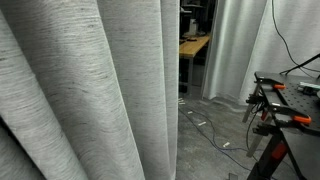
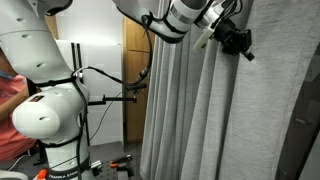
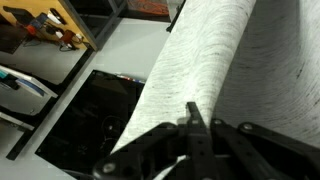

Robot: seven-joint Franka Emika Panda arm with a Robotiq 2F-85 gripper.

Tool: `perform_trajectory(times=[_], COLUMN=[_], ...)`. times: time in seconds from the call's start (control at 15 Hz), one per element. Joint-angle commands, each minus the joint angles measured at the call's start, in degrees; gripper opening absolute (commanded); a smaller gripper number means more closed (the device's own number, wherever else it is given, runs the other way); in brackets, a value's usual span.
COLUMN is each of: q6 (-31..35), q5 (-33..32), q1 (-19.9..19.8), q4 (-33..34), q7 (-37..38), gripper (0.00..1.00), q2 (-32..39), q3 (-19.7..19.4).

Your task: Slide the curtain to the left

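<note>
The light-grey woven curtain point(image 1: 90, 90) with deep vertical folds fills the left half of an exterior view. In an exterior view it hangs at the right point(image 2: 210, 120), with my arm reaching in from the upper left. My gripper point(image 2: 238, 42) is high up against one of its folds. In the wrist view the curtain point(image 3: 190, 50) runs as a broad fold up the middle. My gripper point(image 3: 190, 112) shows its fingers closed together into one tip, gripping that fold. The fabric is pinched between them.
Paler smooth drapes point(image 1: 240, 50) hang further back. A wooden desk point(image 1: 195, 45) shows through the gap. A black workbench with orange clamps point(image 1: 290, 100) stands at the right, and a cable point(image 1: 210, 130) lies on the floor. My white robot base point(image 2: 50, 110) and a wooden door point(image 2: 135, 60) are beside the curtain.
</note>
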Motion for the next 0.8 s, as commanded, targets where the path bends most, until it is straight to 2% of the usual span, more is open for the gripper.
perform_trajectory(times=[0.0, 0.33, 0.53, 0.73], q6=[-6.36, -7.10, -9.38, -11.03], q5=[1.89, 0.91, 0.60, 0.37], q1=[4.03, 9.73, 13.41, 17.09], q4=[3.19, 15.51, 23.88, 30.85], q7=[-0.51, -1.82, -3.60, -6.43], gripper=[0.00, 0.00, 0.00, 0.00], q2=[1.84, 13.11, 20.47, 25.67], q3=[2.03, 6.36, 7.33, 6.55])
